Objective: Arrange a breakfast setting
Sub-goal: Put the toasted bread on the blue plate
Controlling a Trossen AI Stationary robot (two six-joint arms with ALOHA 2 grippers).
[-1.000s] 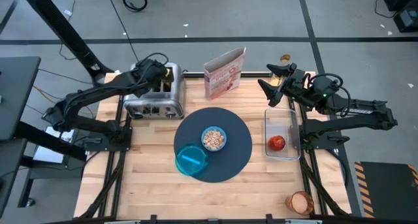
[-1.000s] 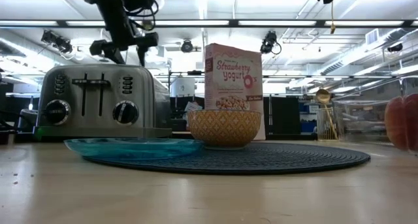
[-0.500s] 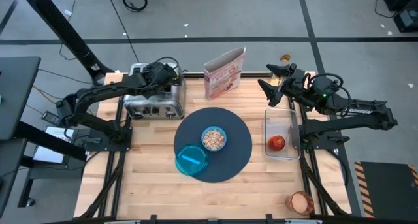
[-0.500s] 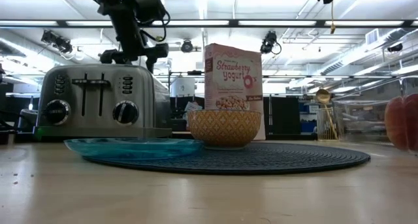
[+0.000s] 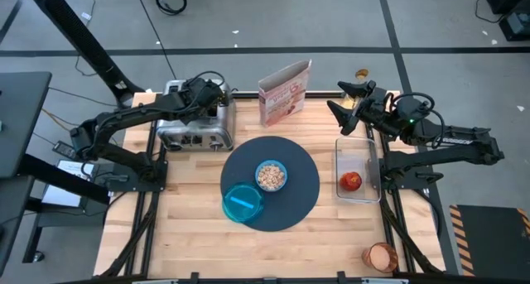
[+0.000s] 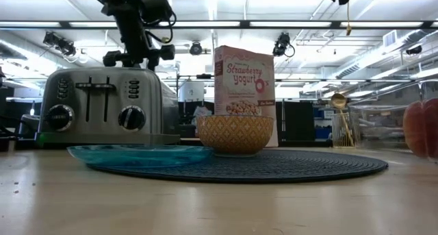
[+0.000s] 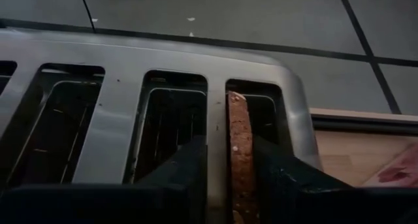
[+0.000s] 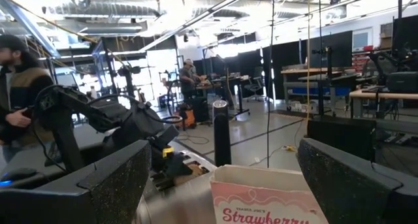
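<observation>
The toast slice (image 7: 240, 145) stands on edge in the end slot of the silver toaster (image 5: 195, 125), its top sticking out. My left gripper (image 7: 230, 142) slants down over that slot, open, one finger on each side of the slice. My right gripper (image 5: 341, 103) waits, raised at the far right, open and holding nothing. The dark slate-blue mat (image 5: 298, 193) lies mid-table. On it are the yellow, blue-lined bowl (image 5: 270, 175) and the teal plate (image 5: 242, 203). The red fruit (image 5: 351, 180) lies in a clear tub (image 5: 364, 156). The amber cup (image 5: 381, 256) stands near right. The gold spoon (image 6: 337, 100) is far right. My left gripper has one finger (image 7: 277, 168) close against a broad face of the toast slice (image 7: 249, 159). The other finger (image 7: 189, 172) stands off it, with the slot's metal divider showing between. I cannot tell whether the near finger touches the slice, which stays upright in the slot.
A strawberry yogurt cereal box (image 5: 286, 92) stands at the far edge between the toaster and my right arm. The bowl holds cereal. Bare wood lies along the near edge and near left. People show in the room behind.
My left gripper has gone toward the table's right along the toaster's top and sunk a little, ending over the end slot. It has kept still for the last half second. Nothing else has moved.
</observation>
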